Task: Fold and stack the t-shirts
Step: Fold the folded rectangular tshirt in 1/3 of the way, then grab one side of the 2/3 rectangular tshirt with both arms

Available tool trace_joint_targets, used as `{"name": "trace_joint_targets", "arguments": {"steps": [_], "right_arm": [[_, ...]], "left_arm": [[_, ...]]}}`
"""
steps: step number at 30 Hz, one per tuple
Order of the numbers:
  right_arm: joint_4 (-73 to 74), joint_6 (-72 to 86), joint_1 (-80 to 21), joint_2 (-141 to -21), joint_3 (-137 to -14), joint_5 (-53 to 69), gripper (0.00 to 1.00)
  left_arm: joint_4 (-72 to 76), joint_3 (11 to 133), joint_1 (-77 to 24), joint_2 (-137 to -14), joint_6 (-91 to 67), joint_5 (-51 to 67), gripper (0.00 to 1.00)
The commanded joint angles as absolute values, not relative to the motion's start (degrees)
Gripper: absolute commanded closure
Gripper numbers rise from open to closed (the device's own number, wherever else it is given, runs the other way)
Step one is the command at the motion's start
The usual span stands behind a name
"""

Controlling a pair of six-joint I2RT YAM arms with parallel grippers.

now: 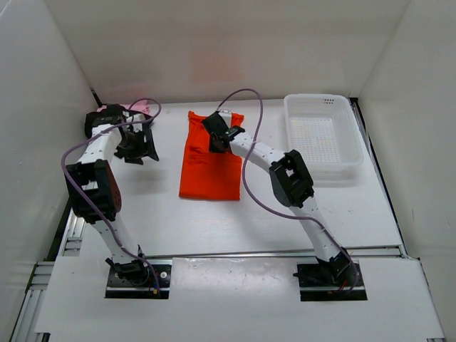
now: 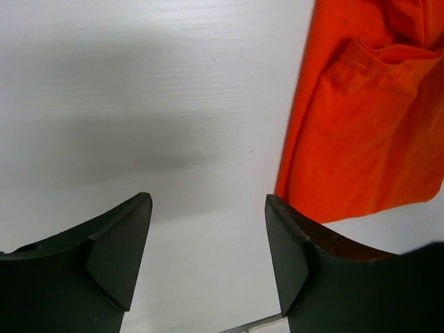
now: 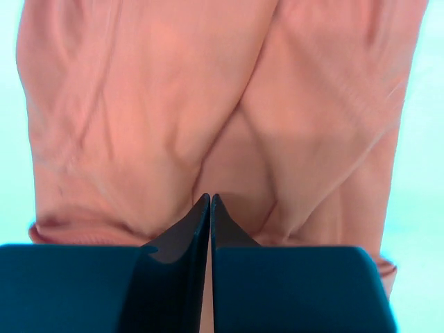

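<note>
One bright orange soft cloth t-shirt (image 1: 209,167) lies as a narrow strip in the middle of the white bench (image 1: 164,214). The right fingers (image 3: 182,239) are pressed together over its middle. The left fingers (image 2: 118,257) stand apart above bare bench, just beside its edge.

If the right fingers catch only the top layer, a lift would likely peel the fold open and skew the free side. Whether any cloth is pinched cannot be told, and the right wrist view washes the colour pale.

A scrap of light pink cloth (image 1: 135,108) and a dark shape (image 1: 93,122) I cannot name sit at the far left, largely hidden by the left arm. The white plastic mesh basket (image 1: 354,135) stands well apart on the right.
</note>
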State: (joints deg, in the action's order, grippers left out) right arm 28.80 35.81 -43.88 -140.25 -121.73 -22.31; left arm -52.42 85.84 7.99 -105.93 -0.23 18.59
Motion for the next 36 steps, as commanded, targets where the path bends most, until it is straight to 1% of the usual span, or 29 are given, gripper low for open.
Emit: {"name": "trace_joint_targets", "arguments": {"steps": [1,2,4,5,6,7,8,10,11,12,14,15,18,20,24,25,28,29,30,31,32,33,35,36], "right_arm": [[28.56,38.31,-42.11,-140.37,-124.72,-21.45,0.95],[28.56,38.32,-41.4,-139.49,-123.59,-20.58,0.95],[29.09,38.32,-40.87,-134.95,-119.04,-19.09,0.9],[29.09,38.32,-40.87,-132.91,-116.74,-18.12,0.85],[29.09,37.71,-40.35,-128.71,-114.37,-16.54,0.67],[29.09,36.92,-40.34,-126.58,-111.82,-14.17,0.57],[29.09,36.39,-39.65,-124.47,-106.4,-11.11,0.48],[29.09,36.39,-39.64,-118.06,-100.14,-3.04,0.38],[29.09,36.39,-39.64,-115.95,-93.67,-1.77,0.36],[29.09,37.08,-39.64,-111.84,-90.3,-0.97,0.34],[28.56,39.02,-40.78,-108.3,-84.23,0.08,0.32],[28.04,39.81,-41.48,-105.76,-79.33,0.09,0.32],[25.67,43.32,-41.48,-103.19,-71.14,2.1,0.32],[23.05,44.55,-41.48,-102.57,-68.92,3.86,0.32],[20.39,45.26,-41.48,-105.19,-67.68,9.56,0.32],[20.39,46.05,-41.48,-105.73,-67.68,9.58,0.32],[17.67,48.42,-41.48,-105.73,-65.58,10.11,0.32],[15.06,49.04,-41.48,-105.73,-64.61,10.11,0.33],[13.9,50.0,-41.48,-105.73,-63.82,10.11,0.35],[13.19,50.62,-41.48,-105.73,-63.29,11.06,0.39],[11.88,51.23,-41.48,-106.6,-63.28,11.86,0.51],[11.87,51.94,-41.48,-106.61,-63.28,12.56,0.57],[10.9,51.94,-41.48,-108.1,-63.28,12.57,0.72],[10.29,52.55,-40.96,-108.11,-63.28,12.57,0.88]], "left_arm": [[-54.31,84.56,2.66,-102.91,0.0,19.51,0.22],[-54.93,83.16,1.16,-102.92,0.0,19.51,0.22],[-55.55,81.31,-2.61,-104.14,0.0,19.51,0.21],[-55.55,79.3,-3.59,-104.67,0.0,19.51,0.21],[-55.55,78.32,-4.47,-104.68,0.0,19.51,0.21],[-55.55,77.53,-5.0,-105.37,0.0,19.51,0.21],[-54.94,76.39,-5.71,-105.9,0.0,19.51,0.2],[-54.93,75.68,-6.23,-106.6,0.0,20.64,0.2],[-54.93,75.67,-7.11,-107.66,0.0,20.65,0.2],[-54.93,75.67,-7.64,-107.67,0.0,20.65,0.2],[-54.4,75.67,-8.43,-109.24,0.0,20.65,0.19],[-53.88,75.67,-9.13,-110.47,0.0,20.65,0.19],[-53.88,76.9,-10.36,-112.06,0.0,19.08,0.2],[-53.88,76.9,-10.37,-112.58,0.0,17.94,0.23],[-53.35,74.62,-10.37,-112.59,0.0,17.93,0.33],[-53.35,74.62,-10.37,-112.59,0.0,17.93,0.41],[-53.35,75.76,-10.37,-113.11,0.0,18.46,0.54],[-53.35,75.76,-10.37,-113.12,0.0,18.46,0.63],[-53.35,76.28,-10.37,-113.12,0.0,18.46,0.67],[-53.35,76.29,-10.37,-113.12,0.0,18.46,0.7],[-53.35,76.29,-10.37,-113.12,0.0,18.46,0.72],[-53.35,76.29,-10.37,-113.12,0.0,19.24,0.77],[-53.35,76.29,-10.37,-112.59,0.0,19.25,0.85],[-53.35,76.29,-10.37,-112.59,0.0,19.25,0.89]]}}
